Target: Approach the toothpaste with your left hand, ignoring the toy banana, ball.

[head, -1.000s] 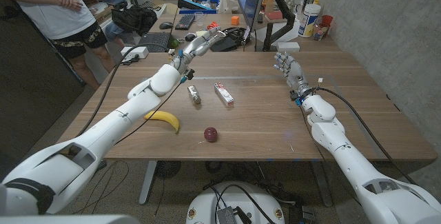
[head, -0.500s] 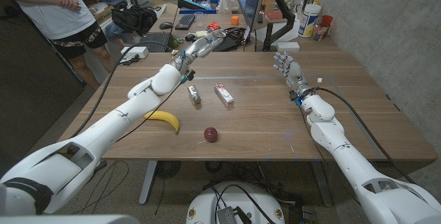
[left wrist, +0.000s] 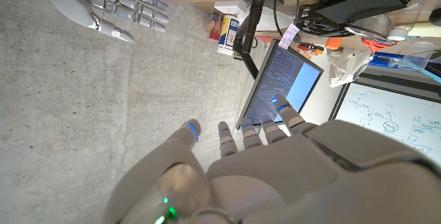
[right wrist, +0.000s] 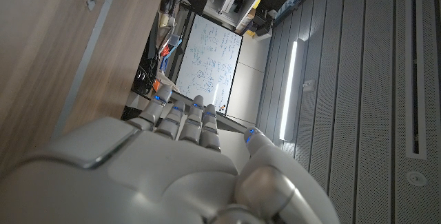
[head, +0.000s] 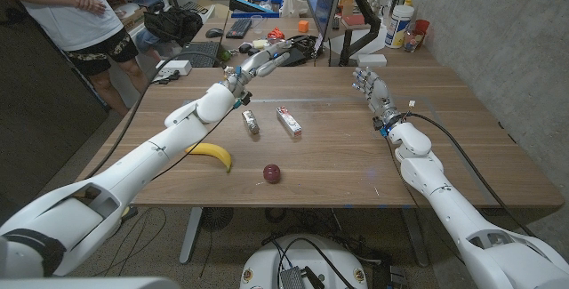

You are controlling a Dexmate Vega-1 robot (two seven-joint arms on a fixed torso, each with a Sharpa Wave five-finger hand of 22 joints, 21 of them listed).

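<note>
The toothpaste (head: 288,121), a white and red box, lies on the wooden table (head: 338,156) a little left of centre. My left hand (head: 265,58) hovers over the table's far edge, beyond the toothpaste and apart from it, fingers stretched out and holding nothing; its back (left wrist: 269,176) fills the lower left wrist view. The yellow toy banana (head: 212,154) lies near my left forearm, and the dark red ball (head: 272,173) sits toward the front edge. My right hand (head: 368,87) stands at the far right with fingers apart and empty; it appears as well in its own view (right wrist: 186,162).
A small silver tube (head: 251,122) lies just left of the toothpaste. Behind the table are a monitor (head: 324,3), a keyboard (head: 239,28), bottles (head: 400,22) and cables. A person (head: 67,13) stands at the back left. My right hand (left wrist: 114,7) also shows in the left wrist view.
My left hand has drifted slightly back toward me and to the right over the table's far edge. The right hand and the objects have stayed put.
</note>
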